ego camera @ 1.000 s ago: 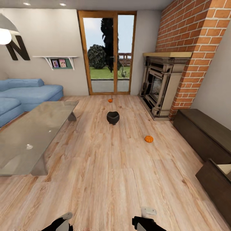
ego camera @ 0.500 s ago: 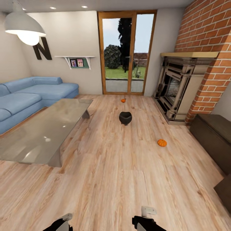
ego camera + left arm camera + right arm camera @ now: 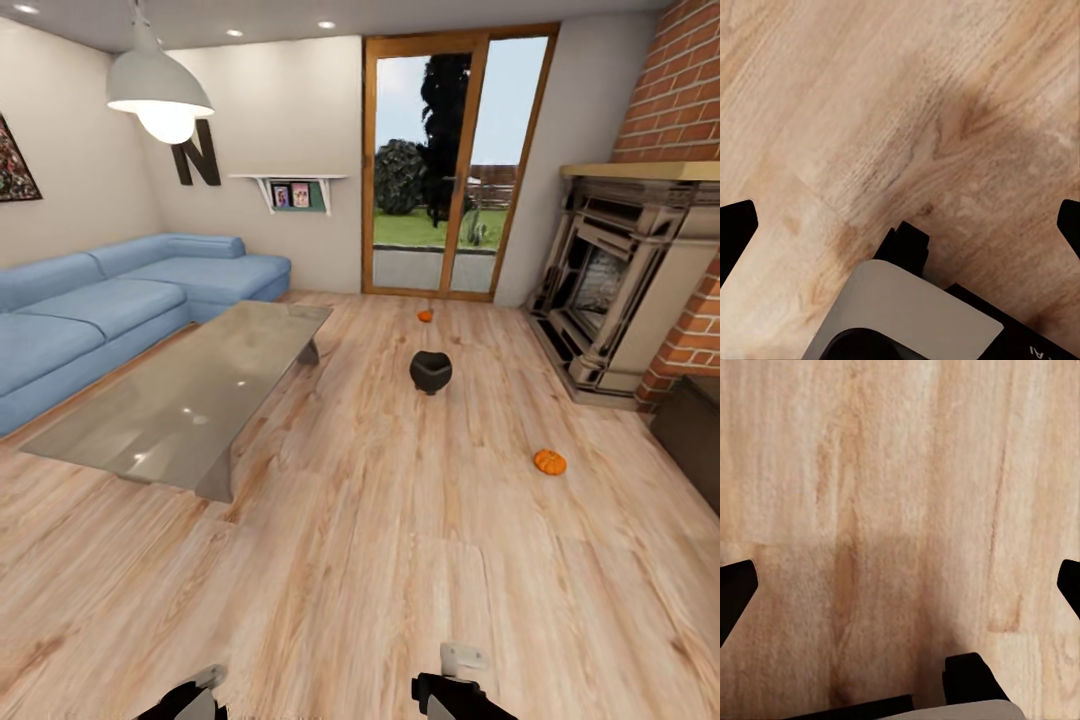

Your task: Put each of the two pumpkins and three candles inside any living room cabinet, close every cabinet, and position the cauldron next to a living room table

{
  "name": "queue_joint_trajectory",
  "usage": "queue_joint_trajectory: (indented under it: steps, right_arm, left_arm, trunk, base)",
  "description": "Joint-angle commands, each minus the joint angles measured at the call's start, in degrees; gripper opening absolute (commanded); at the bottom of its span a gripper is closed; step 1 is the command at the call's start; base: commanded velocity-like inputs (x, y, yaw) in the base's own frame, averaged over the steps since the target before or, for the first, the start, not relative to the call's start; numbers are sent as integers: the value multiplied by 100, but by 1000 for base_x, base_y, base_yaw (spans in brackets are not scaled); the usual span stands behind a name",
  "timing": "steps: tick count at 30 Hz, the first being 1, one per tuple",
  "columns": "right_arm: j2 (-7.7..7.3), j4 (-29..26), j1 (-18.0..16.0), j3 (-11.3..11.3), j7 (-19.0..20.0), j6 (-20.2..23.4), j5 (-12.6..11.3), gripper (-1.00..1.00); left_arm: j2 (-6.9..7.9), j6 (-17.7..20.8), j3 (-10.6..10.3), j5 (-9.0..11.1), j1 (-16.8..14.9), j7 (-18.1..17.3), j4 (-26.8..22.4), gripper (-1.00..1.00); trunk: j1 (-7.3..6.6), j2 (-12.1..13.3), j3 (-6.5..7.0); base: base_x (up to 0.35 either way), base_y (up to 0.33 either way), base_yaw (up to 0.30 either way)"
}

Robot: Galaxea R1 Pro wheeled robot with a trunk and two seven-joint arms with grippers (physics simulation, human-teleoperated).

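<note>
The black cauldron [image 3: 431, 371] stands on the wood floor in mid-room, right of the glass table [image 3: 190, 395]. One orange pumpkin [image 3: 548, 461] lies on the floor to the cauldron's right and nearer to me. A second pumpkin [image 3: 425, 316] lies farther off, near the glass door. A corner of the dark brown cabinet [image 3: 692, 428] juts in at the right edge. The candles are out of view. My left gripper [image 3: 900, 225] and right gripper [image 3: 900, 585] hang open and empty above bare floor, their tips spread wide apart.
A blue sofa [image 3: 100, 310] runs along the left wall behind the table. The fireplace [image 3: 625, 290] and its brick chimney [image 3: 675, 90] fill the right side. A glass door [image 3: 450, 170] sits in the far wall. A lamp [image 3: 160, 95] hangs at upper left.
The camera has turned left, so the whole picture has slid to the right. The cabinet has nearly left the view. Cauldron, pumpkins and both arms hold their places.
</note>
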Motion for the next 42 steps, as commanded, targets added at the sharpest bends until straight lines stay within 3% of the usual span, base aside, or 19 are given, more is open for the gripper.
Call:
queue_joint_trajectory:
  steps: [1, 26, 32, 42]
  right_arm:
    - [0, 0, 0, 0, 0, 0, 0, 100]
    - [0, 0, 0, 14, 0, 0, 9, 100]
    - [0, 0, 0, 187, -7, 0, 3, 100]
    - [0, 0, 0, 220, -2, -2, 3, 100]
  left_arm:
    - [0, -1, 1, 0, 0, 0, 0, 100]
    - [-61, 1, 1, 4, 0, 0, 0, 100]
    - [-62, 1, -1, 8, 1, 0, 0, 100]
    - [-96, 1, 1, 8, 8, 0, 0, 100]
  trunk:
    - [0, 0, 0]
    - [0, 0, -30]
    - [0, 0, -32]
    - [0, 0, -32]
  base:
    - [0, 0, 282]
    - [0, 0, 282]
    - [0, 0, 283]
    - [0, 0, 287]
